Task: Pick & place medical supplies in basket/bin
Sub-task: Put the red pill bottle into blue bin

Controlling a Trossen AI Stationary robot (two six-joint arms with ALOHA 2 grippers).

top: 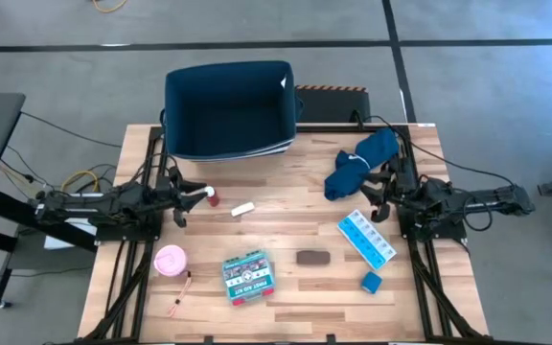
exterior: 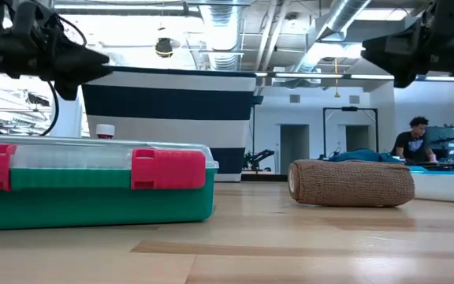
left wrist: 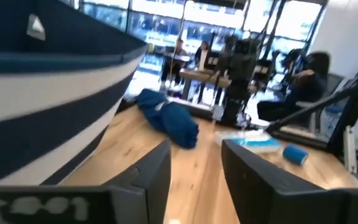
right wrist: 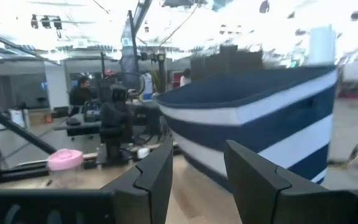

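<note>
The navy bin (top: 228, 110) stands at the table's far edge, its striped wall showing in the low view (exterior: 168, 118). On the wood lie a teal first-aid box (top: 247, 276), a pink-lidded clear tub, a brown oblong (top: 312, 257), a white-and-blue pill strip (top: 366, 238), a small blue box (top: 371, 281), thin sticks (top: 180, 295), a white stick (top: 242, 208) and a small white-capped red vial (top: 214, 199). My left gripper (top: 192, 195) hovers at the left, level and open, just short of the vial. My right gripper (top: 377, 196) hovers open at the right.
A crumpled blue bundle (top: 360, 163) lies on the far right of the table, just beyond my right gripper. Dark arm frames run down both table sides. A person sits in the room behind (exterior: 412, 138). Bare wood shows in the table's middle (top: 295, 206).
</note>
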